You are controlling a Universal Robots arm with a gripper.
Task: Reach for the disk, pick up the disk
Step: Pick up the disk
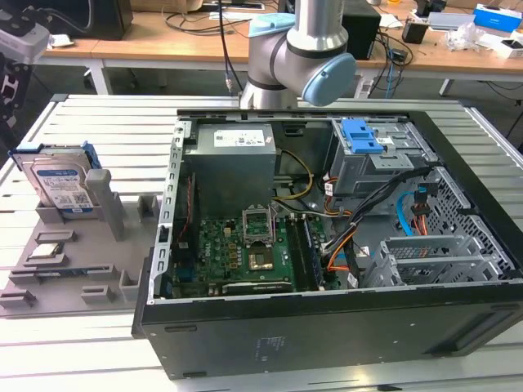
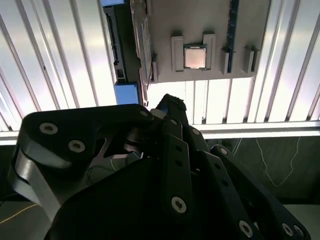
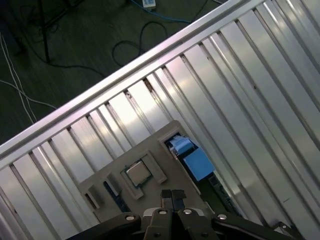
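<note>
I'm watching the reach step, with nothing lifted yet. The disk (image 1: 59, 181) is standing on its edge in a slot of the grey fixture tray (image 1: 78, 265), out on the slatted worktop (image 1: 106, 114) at the exterior view's left, well apart from the open computer case (image 1: 327, 269). In the first wrist view the end effector (image 3: 172, 196) is hanging over that tray, near the disk's blue bracket and the processor chip (image 3: 137, 171) but touching neither. Its fingertips are sitting pressed together and gripping nothing. To my eye, a grasp is going to need those jaws parting enough to straddle the disk's thin upright edge, squared to its faces. The disk is carrying a white-and-blue label, whose print I can't make out from here.
</note>
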